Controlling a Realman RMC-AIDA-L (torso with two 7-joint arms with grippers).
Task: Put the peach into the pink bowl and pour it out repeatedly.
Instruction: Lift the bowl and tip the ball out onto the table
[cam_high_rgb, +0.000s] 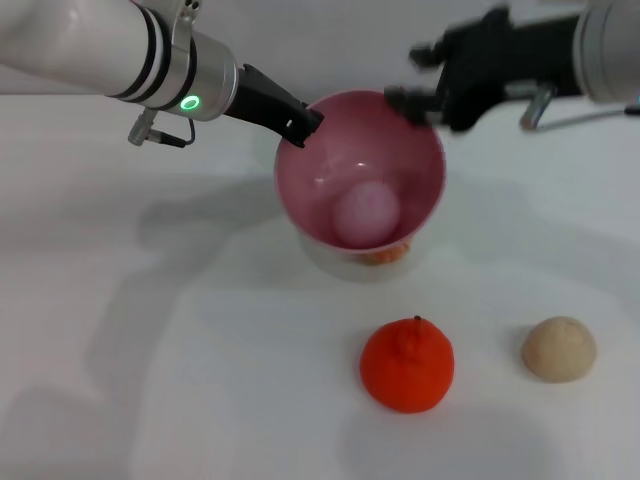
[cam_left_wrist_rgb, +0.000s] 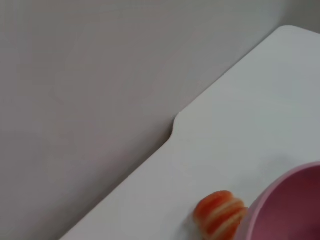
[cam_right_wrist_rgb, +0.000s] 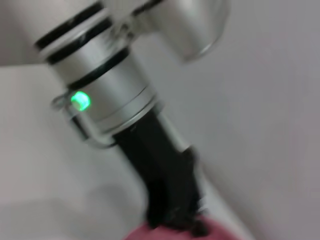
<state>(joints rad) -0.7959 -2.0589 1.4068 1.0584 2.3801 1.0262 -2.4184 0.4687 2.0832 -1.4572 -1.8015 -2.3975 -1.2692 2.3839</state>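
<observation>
Left gripper (cam_high_rgb: 300, 125): reaches in from the far left, black fingers clamped on the far-left rim of the pink bowl (cam_high_rgb: 425, 190). A green indicator ring (cam_high_rgb: 189, 102) glows on the silver wrist section; a small connector and cable hang just below it. The right wrist view shows the same gripper (cam_right_wrist_rgb: 172, 220) meeting the pink rim (cam_right_wrist_rgb: 165, 234).

Pink bowl: held tilted, opening facing the head camera, in the air above the white table (cam_high_rgb: 150, 350). Peach (cam_high_rgb: 367, 214) sits inside, low against the near wall. An orange-and-white striped toy (cam_high_rgb: 385, 254) shows just under the near edge of the bowl; the left wrist view shows it (cam_left_wrist_rgb: 220, 214) on the table beside the bowl (cam_left_wrist_rgb: 290, 205).

Tangerine (cam_high_rgb: 407, 365): near side, right of centre, well apart from the bowl.

Right gripper (cam_high_rgb: 425, 85): at the far-right rim, fingers spread, nothing held.

Beige bun (cam_high_rgb: 558, 348): near right, beside the tangerine, not touching.

No legible writing, brands or labels on any item.
</observation>
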